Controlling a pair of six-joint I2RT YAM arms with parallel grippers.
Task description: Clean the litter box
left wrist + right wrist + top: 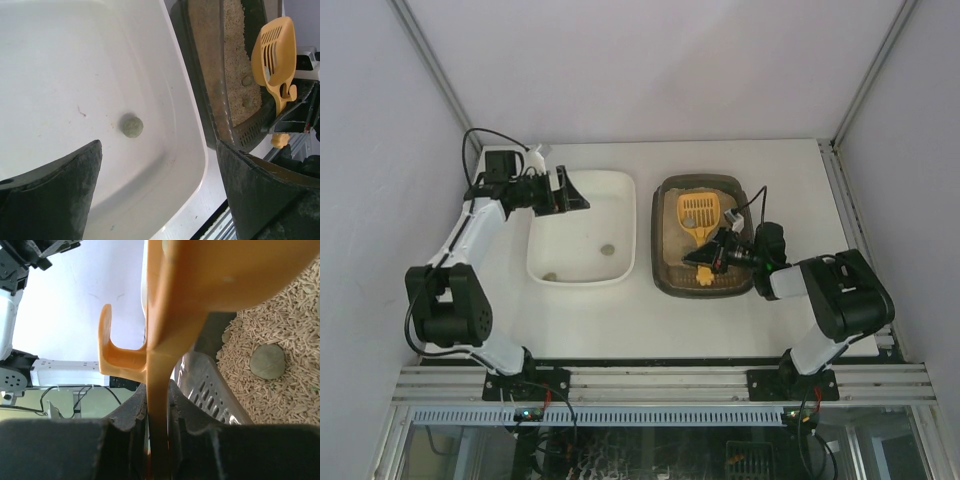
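Right side first: my right end effector (716, 256) is pinched nearly closed on the handle of the yellow scoop (698, 214), and from the right wrist camera that handle (159, 390) runs straight up between my two fingers, gripped on both sides, with its little hook sticking out to the left. The scoop's slotted head sits over the far half of the litter box (661, 232), though I can't tell whether it touches the litter. The litter box itself, dark brown-grey, stands on the right half of the white bench (720, 322), just beside the white tub (620, 182) on its left, the two separated by a narrow strip of bench. Beige pellet litter (295, 315) fills its floor, and one round grey-green lump (268, 361) lies on it close to the slotted inner wall (210, 390). Now the left: my left end effector (574, 190) hangs over the far left part of the tub, fingers spread as wide as they go and holding nothing. Its wrist camera looks down between those fingers (60, 190) at a single greenish lump (132, 126) on the tub's white floor. From above, a second lump (550, 276) shows near the tub's near left corner.
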